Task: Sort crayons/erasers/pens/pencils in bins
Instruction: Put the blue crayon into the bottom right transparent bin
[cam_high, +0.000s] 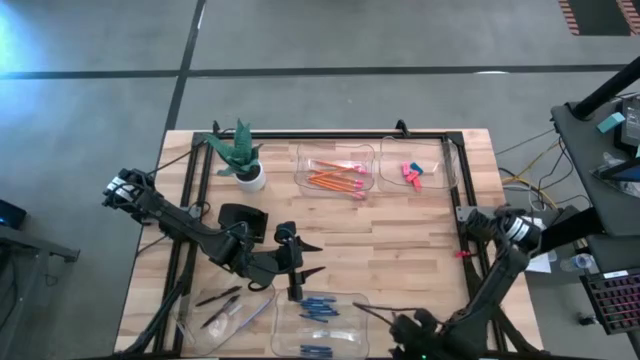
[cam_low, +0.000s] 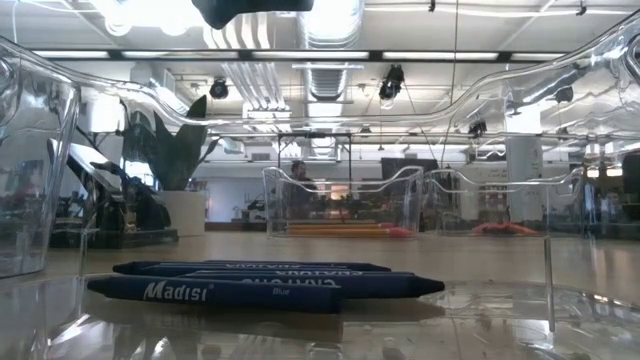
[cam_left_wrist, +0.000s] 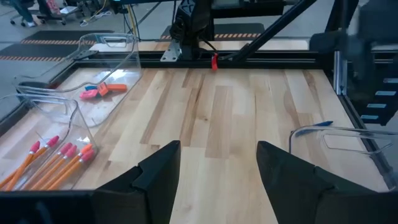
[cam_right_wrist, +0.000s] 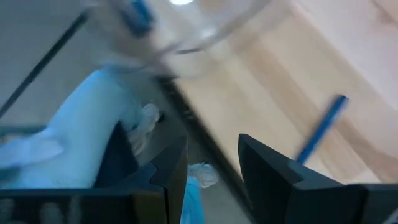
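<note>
Four clear bins stand on the wooden table. The far ones hold orange pencils (cam_high: 337, 178) and pink and blue erasers (cam_high: 412, 174). The near ones hold dark pens (cam_high: 222, 306) and blue crayons (cam_high: 320, 310), which lie flat on the bin floor (cam_low: 270, 282). A slim blue stick (cam_right_wrist: 321, 134) lies on the bare wood right of the crayon bin (cam_high: 372, 312). My left gripper (cam_high: 312, 258) hovers open above the table's middle (cam_left_wrist: 217, 149). My right gripper (cam_right_wrist: 211, 146) is open and holds nothing, low at the table's near edge (cam_high: 392, 322), next to the stick.
A potted plant (cam_high: 245, 160) stands at the far left and a small black box (cam_high: 240, 218) lies beside my left arm. A black frame rail (cam_left_wrist: 249, 59) runs along the table's edges. Bare wood (cam_high: 400, 240) lies between the far and near bins.
</note>
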